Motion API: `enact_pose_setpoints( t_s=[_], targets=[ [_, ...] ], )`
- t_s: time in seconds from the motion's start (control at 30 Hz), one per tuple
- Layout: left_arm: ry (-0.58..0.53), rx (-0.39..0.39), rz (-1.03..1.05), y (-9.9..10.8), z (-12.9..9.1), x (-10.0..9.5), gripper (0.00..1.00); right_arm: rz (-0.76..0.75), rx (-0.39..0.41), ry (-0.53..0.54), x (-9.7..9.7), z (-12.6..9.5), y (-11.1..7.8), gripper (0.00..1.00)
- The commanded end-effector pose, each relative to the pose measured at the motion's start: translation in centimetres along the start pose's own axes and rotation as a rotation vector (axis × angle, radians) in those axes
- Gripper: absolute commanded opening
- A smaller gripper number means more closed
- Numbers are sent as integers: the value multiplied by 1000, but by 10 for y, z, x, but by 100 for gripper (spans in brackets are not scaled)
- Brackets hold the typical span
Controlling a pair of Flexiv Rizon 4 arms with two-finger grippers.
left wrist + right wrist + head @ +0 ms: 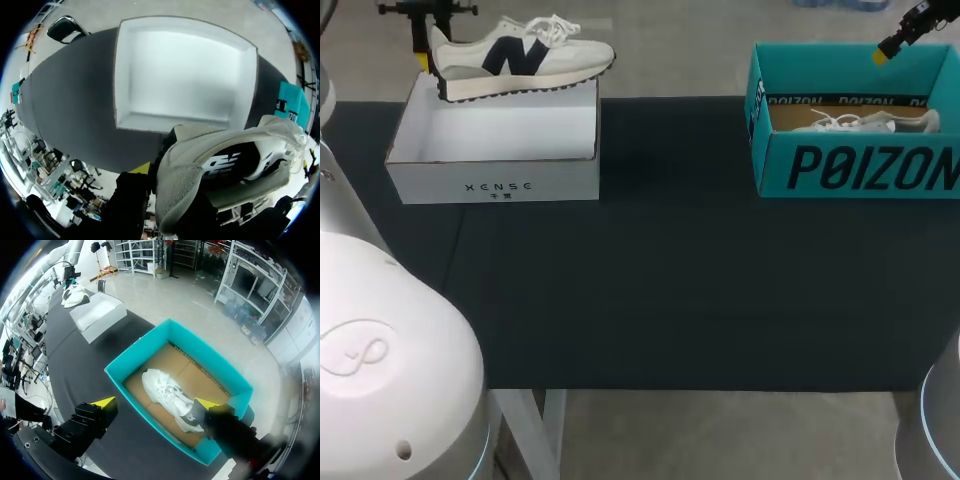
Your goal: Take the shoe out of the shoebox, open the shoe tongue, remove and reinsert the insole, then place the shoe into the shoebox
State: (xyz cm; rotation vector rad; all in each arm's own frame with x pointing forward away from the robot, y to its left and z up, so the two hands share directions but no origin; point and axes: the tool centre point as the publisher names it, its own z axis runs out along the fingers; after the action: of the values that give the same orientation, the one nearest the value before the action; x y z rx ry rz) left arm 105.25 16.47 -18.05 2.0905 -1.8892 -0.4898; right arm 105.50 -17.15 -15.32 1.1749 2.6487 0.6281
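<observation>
Sneaker (520,55) aloft at the rectangular white cardboard box's (490,150) edge.
Left gripper (423,58) clamps its suede heel; right gripper (157,403), fingers apart, hovers above the teal box (850,165).

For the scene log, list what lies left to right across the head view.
left gripper → grey shoe, held by its heel → dark table → teal shoebox. Left out for overlap: the white shoebox under the shoe, and the right gripper over the teal shoebox.
</observation>
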Motion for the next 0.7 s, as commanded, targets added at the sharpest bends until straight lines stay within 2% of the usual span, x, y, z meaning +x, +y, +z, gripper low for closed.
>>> enact_pose_setpoints(
  t_s=[0.03,0.3,0.43,0.57,0.7],
  targets=[
    [-8,319,16,24,0,2,0,0,1,0,0,0,0,100],
    [-18,420,6,40,0,10,0,0,1,0,0,0,0,100],
    [-22,453,-20,44,4,16,0,0,1,0,0,0,0,100],
    [-23,454,2,52,9,23,0,0,1,0,0,0,0,100],
    [-36,501,27,64,15,30,0,0,1,0,0,0,0,100]
  ],
)
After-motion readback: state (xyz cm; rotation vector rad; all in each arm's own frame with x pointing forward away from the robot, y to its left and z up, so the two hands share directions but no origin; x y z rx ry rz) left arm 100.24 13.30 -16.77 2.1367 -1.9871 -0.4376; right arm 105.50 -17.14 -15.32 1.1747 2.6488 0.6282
